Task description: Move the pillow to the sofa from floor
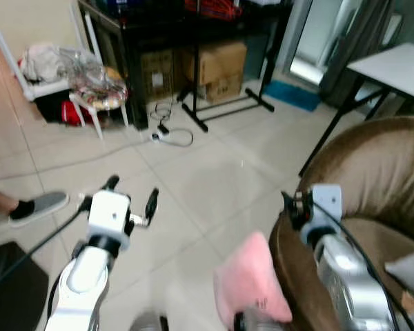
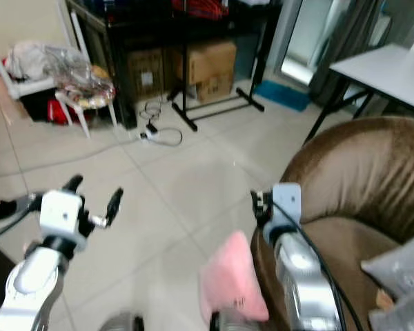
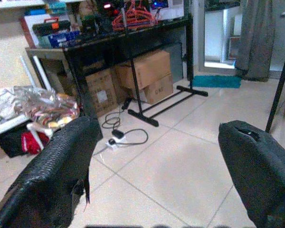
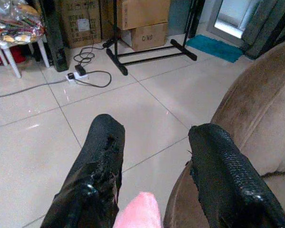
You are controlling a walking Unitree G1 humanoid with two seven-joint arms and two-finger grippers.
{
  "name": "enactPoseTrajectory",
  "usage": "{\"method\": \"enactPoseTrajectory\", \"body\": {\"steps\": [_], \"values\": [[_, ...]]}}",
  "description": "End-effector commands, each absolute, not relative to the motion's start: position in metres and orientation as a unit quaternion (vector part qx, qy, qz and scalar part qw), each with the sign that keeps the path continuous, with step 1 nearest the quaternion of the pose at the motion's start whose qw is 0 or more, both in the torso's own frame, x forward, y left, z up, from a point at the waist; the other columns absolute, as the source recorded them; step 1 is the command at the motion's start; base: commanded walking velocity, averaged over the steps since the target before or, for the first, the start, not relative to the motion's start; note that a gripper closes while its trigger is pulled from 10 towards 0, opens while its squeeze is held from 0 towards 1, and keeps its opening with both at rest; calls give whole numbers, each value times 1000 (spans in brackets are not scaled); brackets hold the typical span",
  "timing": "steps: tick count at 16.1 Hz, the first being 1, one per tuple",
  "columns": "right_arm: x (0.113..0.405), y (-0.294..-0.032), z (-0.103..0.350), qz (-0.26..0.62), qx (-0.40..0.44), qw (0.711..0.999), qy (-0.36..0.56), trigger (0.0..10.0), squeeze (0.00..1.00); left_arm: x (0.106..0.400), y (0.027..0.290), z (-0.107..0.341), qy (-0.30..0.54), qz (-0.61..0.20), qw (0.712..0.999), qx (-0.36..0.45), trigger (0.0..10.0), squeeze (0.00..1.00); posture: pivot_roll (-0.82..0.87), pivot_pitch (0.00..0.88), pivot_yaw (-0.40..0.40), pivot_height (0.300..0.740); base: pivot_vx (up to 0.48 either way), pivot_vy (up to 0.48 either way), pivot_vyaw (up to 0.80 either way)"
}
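Observation:
A pink pillow [image 1: 252,284] stands low at the front, leaning on the outer side of the brown sofa's [image 1: 372,172] arm, close to my body. In the right wrist view its tip [image 4: 140,212] peeks up between the fingers, at the bottom of the view. My right gripper [image 4: 154,156] hovers above the pillow beside the sofa arm, open and empty. My left gripper [image 1: 131,193] is raised over the bare tiled floor to the left, also open with nothing in it.
A grey cushion [image 1: 410,269] lies on the sofa seat. A white table [image 1: 393,69] stands behind the sofa. Far ahead are a black rack with cardboard boxes [image 1: 214,65], a white stool [image 1: 96,93] and a power cable [image 1: 169,134]. A person's shoe [image 1: 38,207] is at the left.

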State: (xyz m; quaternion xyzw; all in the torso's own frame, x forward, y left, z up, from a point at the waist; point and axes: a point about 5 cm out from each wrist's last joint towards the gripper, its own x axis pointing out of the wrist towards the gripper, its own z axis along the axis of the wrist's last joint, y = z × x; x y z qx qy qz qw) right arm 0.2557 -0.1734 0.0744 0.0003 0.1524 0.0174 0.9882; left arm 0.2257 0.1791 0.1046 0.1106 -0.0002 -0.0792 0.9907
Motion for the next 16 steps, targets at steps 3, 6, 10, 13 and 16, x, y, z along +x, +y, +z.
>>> {"method": "enactPoseTrajectory", "body": {"steps": [3,6,10,13,16], "values": [[258,-173,75,23,6,988,153,10000,0,225,178,103,-2,-82,990,112,10000,0,6,0,-51,609,0,0,0],[259,-171,76,32,6,988,151,10000,0,225,178,103,-4,-78,991,104,10000,0,6,0,-53,604,0,0,0],[260,-170,75,37,1,988,153,10000,0,224,180,104,-12,-81,992,96,10000,0,8,0,-60,604,69,0,0],[261,-170,75,38,-1,987,153,10000,0,224,181,104,-14,-78,993,91,10000,0,8,0,-61,604,319,0,0],[261,-170,75,40,-4,987,153,10000,0,224,181,103,-14,-77,993,87,10000,0,6,0,-62,604,339,0,0]]}}
